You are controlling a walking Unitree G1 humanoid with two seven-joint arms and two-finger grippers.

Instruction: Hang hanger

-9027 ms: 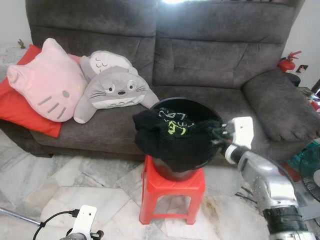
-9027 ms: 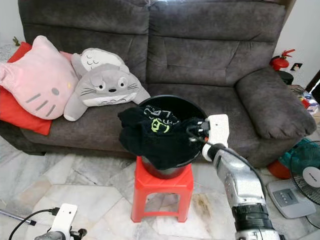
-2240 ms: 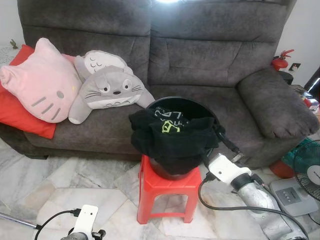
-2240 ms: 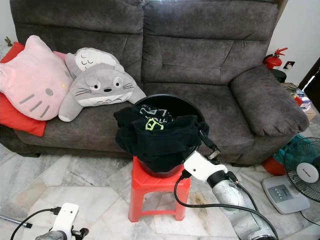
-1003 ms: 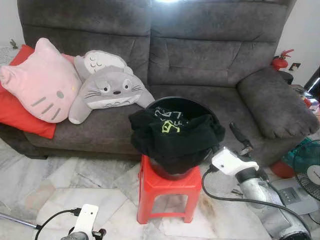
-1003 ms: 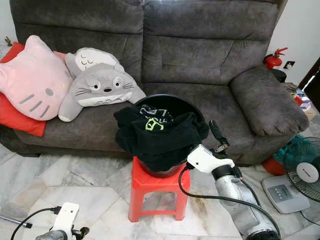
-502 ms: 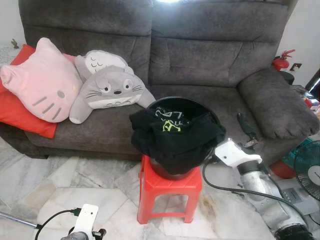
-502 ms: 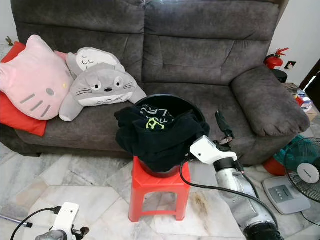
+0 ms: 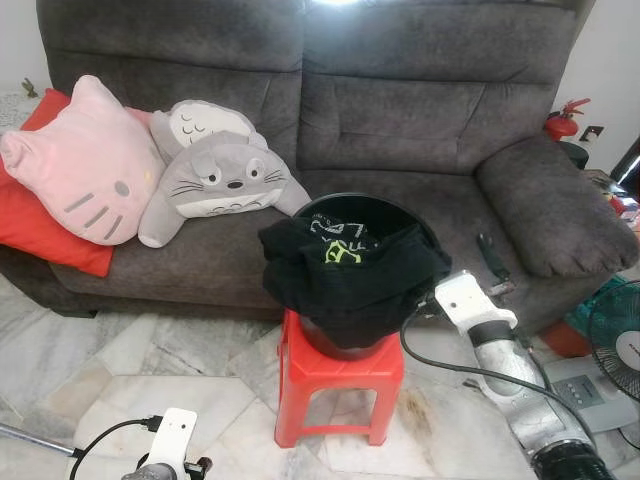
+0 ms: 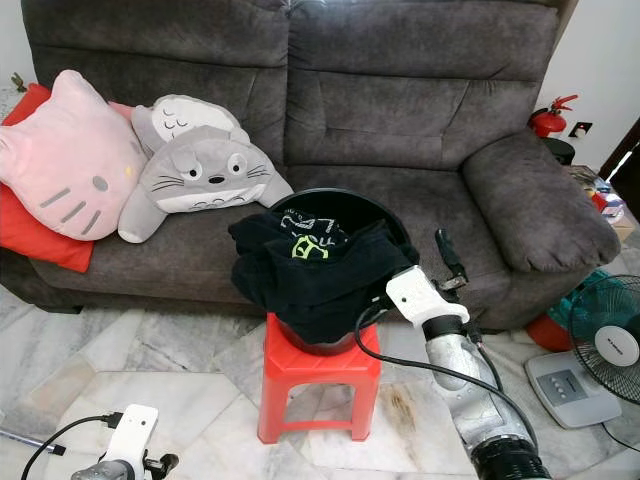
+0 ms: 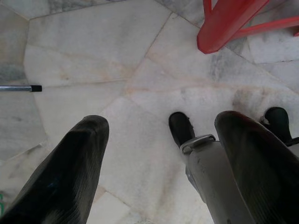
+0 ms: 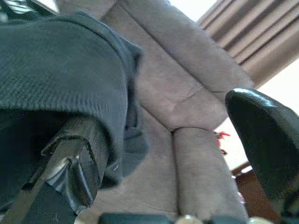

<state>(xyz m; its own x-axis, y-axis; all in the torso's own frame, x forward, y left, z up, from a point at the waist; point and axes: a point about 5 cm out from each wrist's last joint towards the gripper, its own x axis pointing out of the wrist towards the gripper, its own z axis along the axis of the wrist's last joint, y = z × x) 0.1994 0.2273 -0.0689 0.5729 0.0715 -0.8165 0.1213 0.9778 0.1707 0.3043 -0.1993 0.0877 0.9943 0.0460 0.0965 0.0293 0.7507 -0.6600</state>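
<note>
A black garment (image 9: 345,275) with green print lies heaped over the rim of a black bucket (image 9: 375,205), which stands on a red plastic stool (image 9: 340,385) in front of the sofa. My right gripper (image 9: 455,275) is at the garment's right edge and is open. In the right wrist view one finger (image 12: 74,158) lies under the garment's hem (image 12: 70,70), and the other finger (image 12: 264,137) stands free to the side. My left gripper (image 11: 163,121) hangs low and open over the marble floor; its white wrist (image 9: 172,440) shows at the bottom left.
A grey sofa (image 9: 400,110) holds a pink cat cushion (image 9: 85,165), a grey plush (image 9: 220,175) and a red cushion (image 9: 40,230). A fan (image 9: 615,340) and a red fire extinguisher (image 9: 560,120) stand at the right. A metal rod (image 11: 16,87) lies on the floor.
My right wrist has risen and swung in toward the garment's right edge, its fingers turning to point up past the bucket. The garment, bucket and left arm have stayed put.
</note>
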